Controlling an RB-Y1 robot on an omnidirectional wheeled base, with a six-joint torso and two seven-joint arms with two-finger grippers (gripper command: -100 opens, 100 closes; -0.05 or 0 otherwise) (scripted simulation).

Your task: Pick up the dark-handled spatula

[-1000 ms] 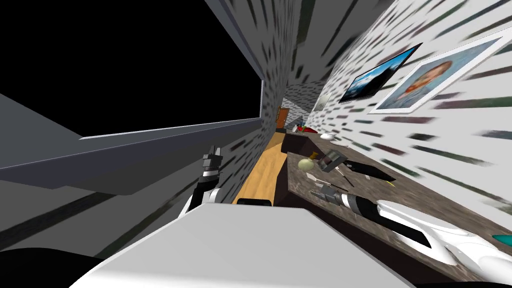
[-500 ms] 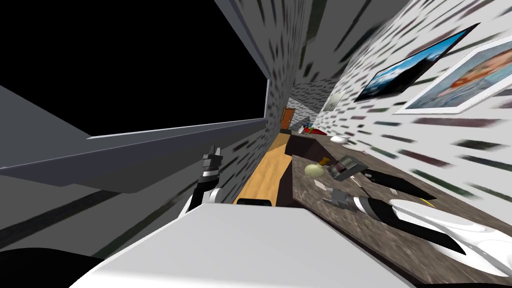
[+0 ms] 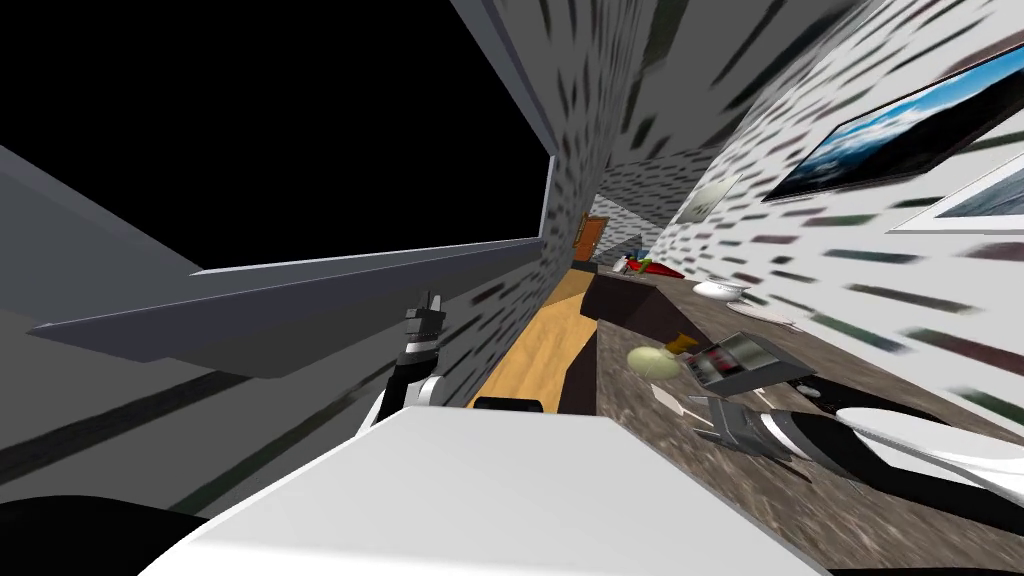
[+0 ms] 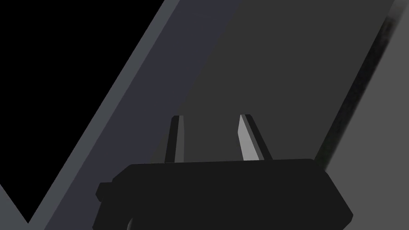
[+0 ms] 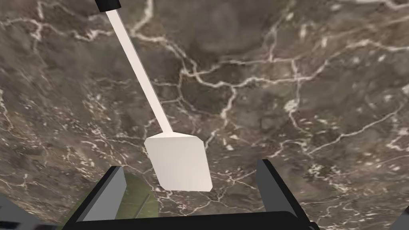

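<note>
The spatula point(image 5: 179, 161) lies flat on a dark veined countertop point(image 5: 299, 80). It has a white blade, a thin white shaft and a dark handle point(image 5: 108, 4) at the far end. My right gripper point(image 5: 191, 165) hovers open just above the blade, one finger on each side, touching nothing. From the head camera, the right gripper point(image 3: 735, 425) reaches over the counter, with the spatula point(image 3: 668, 394) just ahead of it. My left gripper point(image 3: 428, 308) is raised by the wall on the left. In its wrist view the left gripper point(image 4: 211, 119) has its fingers apart and empty.
A pale green round thing point(image 3: 652, 360) and a grey box-like appliance point(image 3: 735, 362) sit just beyond the spatula. Farther along the countertop point(image 3: 800, 500) are a white bowl point(image 3: 722, 290) and red items point(image 3: 655, 268). A wooden floor strip point(image 3: 540, 345) runs left of the counter.
My own view has swung, so the counter and its things now sit further right and nearer. The right gripper stays by the spatula's blade. The left arm has not moved.
</note>
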